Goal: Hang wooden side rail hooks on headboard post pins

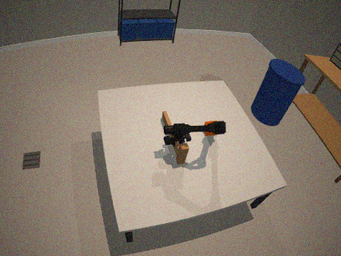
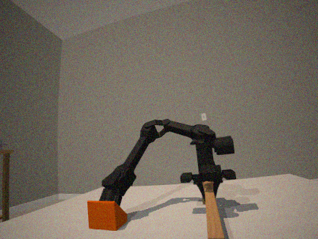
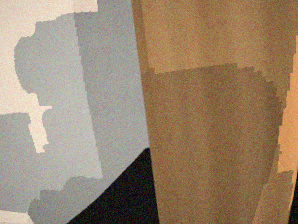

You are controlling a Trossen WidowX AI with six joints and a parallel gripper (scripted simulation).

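The wooden side rail (image 1: 166, 118) (image 2: 213, 218) (image 3: 210, 120) runs from its far end, low over the table, to beneath my gripper (image 1: 174, 142) (image 2: 209, 195). The gripper points down and is shut on the rail, with one finger on each side. The wooden headboard post (image 1: 181, 156) stands just beyond the gripper in the top view, close to the rail's near end. In the exterior view it is mostly hidden behind the gripper and rail. The steel hooks, the pins and the slot do not show, so I cannot tell whether the hooks sit on the pins.
The arm's orange base (image 1: 209, 129) (image 2: 102, 215) stands on the white table (image 1: 139, 197) (image 2: 164, 225), to the right in the top view. A blue barrel (image 1: 278, 93), a wooden bench (image 1: 318, 124) and a shelf with blue bins (image 1: 148, 29) stand off the table.
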